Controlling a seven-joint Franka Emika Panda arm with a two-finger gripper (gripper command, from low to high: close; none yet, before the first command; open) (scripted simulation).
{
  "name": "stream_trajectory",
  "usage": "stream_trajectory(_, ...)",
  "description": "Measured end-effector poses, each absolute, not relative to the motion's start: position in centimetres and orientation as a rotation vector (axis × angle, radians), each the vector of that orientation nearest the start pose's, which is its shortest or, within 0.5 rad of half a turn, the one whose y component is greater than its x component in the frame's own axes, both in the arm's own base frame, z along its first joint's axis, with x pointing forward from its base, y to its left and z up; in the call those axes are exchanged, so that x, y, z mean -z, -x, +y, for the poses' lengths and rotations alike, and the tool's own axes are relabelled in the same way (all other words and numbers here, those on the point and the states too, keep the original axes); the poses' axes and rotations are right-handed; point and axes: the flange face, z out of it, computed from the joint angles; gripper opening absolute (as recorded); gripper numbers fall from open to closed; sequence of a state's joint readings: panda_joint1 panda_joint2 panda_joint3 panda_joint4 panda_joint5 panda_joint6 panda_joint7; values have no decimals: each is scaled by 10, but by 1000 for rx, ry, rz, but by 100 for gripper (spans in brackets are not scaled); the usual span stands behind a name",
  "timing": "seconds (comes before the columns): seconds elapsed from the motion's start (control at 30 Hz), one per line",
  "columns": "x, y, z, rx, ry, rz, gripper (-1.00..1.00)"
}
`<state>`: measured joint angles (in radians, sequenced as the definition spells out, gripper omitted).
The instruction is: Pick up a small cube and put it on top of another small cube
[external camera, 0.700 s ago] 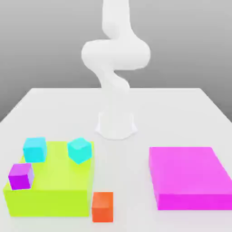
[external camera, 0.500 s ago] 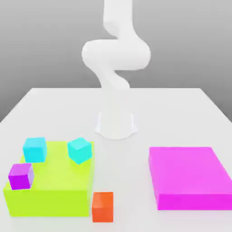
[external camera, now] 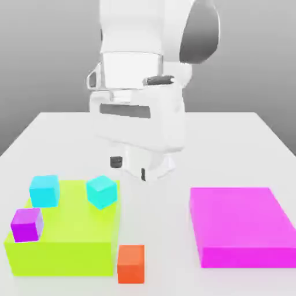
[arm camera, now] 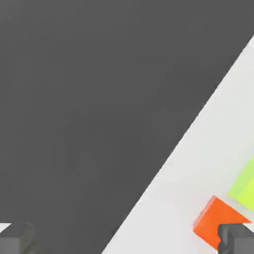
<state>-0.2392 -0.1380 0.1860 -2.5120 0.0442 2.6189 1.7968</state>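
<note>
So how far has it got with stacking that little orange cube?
Nothing is stacked yet. The small orange-red cube sits untouched on the white table, beside the lime-green slab. The gripper is open and empty, with the cube near one fingertip in the hand view. Grasping, lifting and placing are all left.

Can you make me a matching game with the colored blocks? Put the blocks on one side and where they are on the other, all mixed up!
Blocks:
1. orange-red cube
2. purple cube
3. magenta slab

Places:
A. on top of the lime slab
B. alone at the exterior view's right
C. on the table, just in front of the lime slab's corner

Pairs: 1-C, 2-A, 3-B
</note>
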Motion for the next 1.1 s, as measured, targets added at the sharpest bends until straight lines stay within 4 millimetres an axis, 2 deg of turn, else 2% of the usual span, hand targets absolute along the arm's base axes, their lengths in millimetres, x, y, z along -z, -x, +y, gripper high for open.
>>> stream_trajectory(0.13, -293, -466, -32, 130, 1539, 2595, 0)
stream_trajectory(0.3, -219, -444, -35, 24, 1276, 2840, 0)
stream_trajectory(0.5, -147, -438, -35, -1, 1199, 2903, 0)
stream_trajectory(0.53, -138, -437, -35, 0, 1199, 2903, -100)
stream_trajectory(0.77, -138, -437, -35, 1, 1198, 2901, -100)
stream_trajectory(0.97, -200, -442, -35, 2, 1198, 2887, -100)
stream_trajectory(1.1, -246, -438, -51, -12, 1183, 2856, -100)
